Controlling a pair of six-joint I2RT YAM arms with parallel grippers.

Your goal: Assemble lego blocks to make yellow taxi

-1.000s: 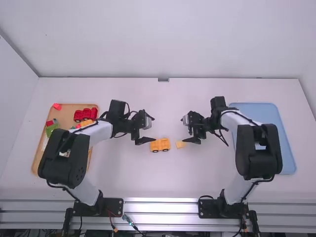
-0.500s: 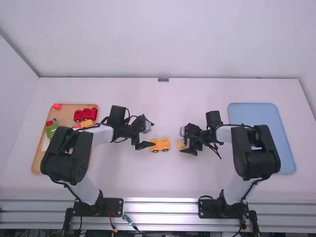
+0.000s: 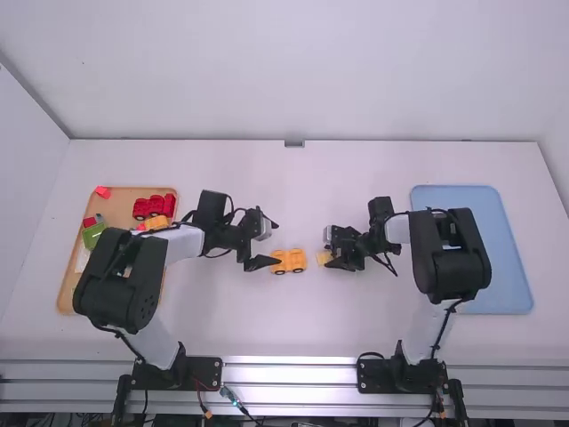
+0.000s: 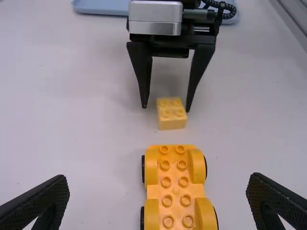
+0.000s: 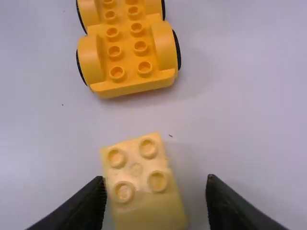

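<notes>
Block (image 5: 144, 191) and wheeled base (image 4: 175, 191), both yellow, sit apart on the white surface (image 3: 284, 320). The right hand (image 5: 156, 181) is open around the block, the left hand (image 4: 158, 182) open by the base. Centring before closing should avoid twisting. Blue tray (image 3: 514, 267) at right, pale wall (image 3: 284, 71) behind.

the block (image 5: 148, 208) looks like smooth plastic with a soft sheen, and so does the car base (image 5: 125, 52). the desk (image 3: 293, 320) is smooth and matt. the left pincer (image 3: 278, 242) has matt black fingers, rough-looking on the surface; the right pincer (image 3: 327, 250) carries a smooth metal housing (image 4: 155, 18). the blue tray (image 3: 455, 205) looks like smooth plastic, the rail (image 3: 289, 373) like shiny metal.
</notes>
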